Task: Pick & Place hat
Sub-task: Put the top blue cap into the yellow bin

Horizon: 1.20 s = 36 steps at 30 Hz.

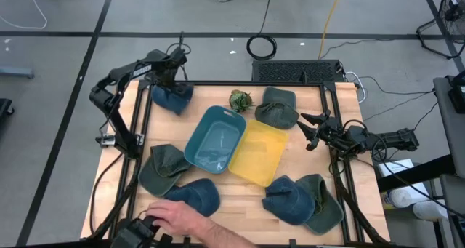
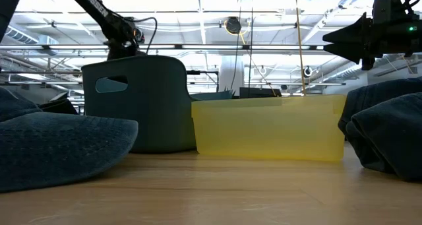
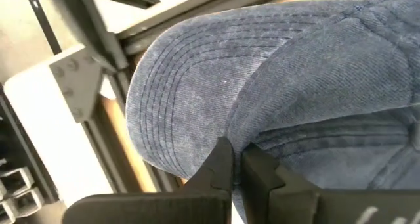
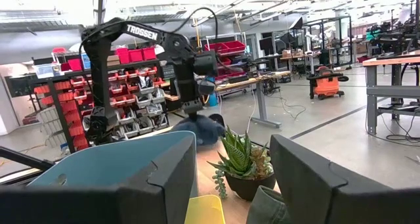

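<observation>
Blue denim hat (image 1: 173,97) at the desk's far left corner is pinched by the left gripper (image 3: 236,163), fingers together on fabric: lift vertically, clearing the frame rail; right gripper (image 1: 311,129) waits, fingers apart.

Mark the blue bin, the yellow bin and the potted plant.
blue bin (image 1: 213,137), high view, inner floor.
yellow bin (image 1: 259,155), high view, inner floor.
potted plant (image 1: 240,100), high view, leaves.
</observation>
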{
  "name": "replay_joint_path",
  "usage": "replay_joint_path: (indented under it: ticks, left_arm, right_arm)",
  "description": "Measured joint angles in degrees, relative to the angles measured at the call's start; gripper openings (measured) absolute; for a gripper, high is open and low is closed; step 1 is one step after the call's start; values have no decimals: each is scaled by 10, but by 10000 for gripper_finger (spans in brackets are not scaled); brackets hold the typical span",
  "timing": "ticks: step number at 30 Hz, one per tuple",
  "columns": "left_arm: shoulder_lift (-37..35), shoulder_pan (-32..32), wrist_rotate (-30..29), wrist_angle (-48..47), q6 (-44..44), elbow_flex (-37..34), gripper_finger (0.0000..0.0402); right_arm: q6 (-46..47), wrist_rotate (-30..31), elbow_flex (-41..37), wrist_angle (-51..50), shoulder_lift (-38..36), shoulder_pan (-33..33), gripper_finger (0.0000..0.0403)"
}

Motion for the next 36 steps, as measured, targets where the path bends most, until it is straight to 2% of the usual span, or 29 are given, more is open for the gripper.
replay_joint_path:
  ticks: [15,30,36]
  left_arm:
    - [-135,-11,-10,-2,-13,0,7]
    - [-298,-77,-58,-1,-59,0,7]
    - [-351,-123,-78,-1,-97,0,7]
  right_arm:
    - [0,0,0,0,0,0,187]
    - [0,0,0,0,0,0,187]
    - [0,0,0,0,0,0,187]
